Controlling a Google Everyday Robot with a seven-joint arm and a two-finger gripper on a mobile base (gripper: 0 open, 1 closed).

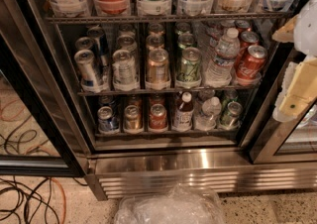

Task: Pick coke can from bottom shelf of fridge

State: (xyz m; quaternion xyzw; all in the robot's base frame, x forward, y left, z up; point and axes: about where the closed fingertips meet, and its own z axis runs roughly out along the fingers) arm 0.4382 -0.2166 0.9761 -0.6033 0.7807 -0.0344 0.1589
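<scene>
Camera view: the fridge (198, 161) is showing the coke can (158, 117) standing upright at the front of the bottom shelf (171, 132), between a brownish-gold can (132, 118) and a small bottle (184, 112). The gripper (296, 89) is hanging at the right edge, well apart from the can; it is fully open. The can is probably stiff yet dentable, slick and moderately heavy, so a side grasp at mid-height is looking safest.
</scene>
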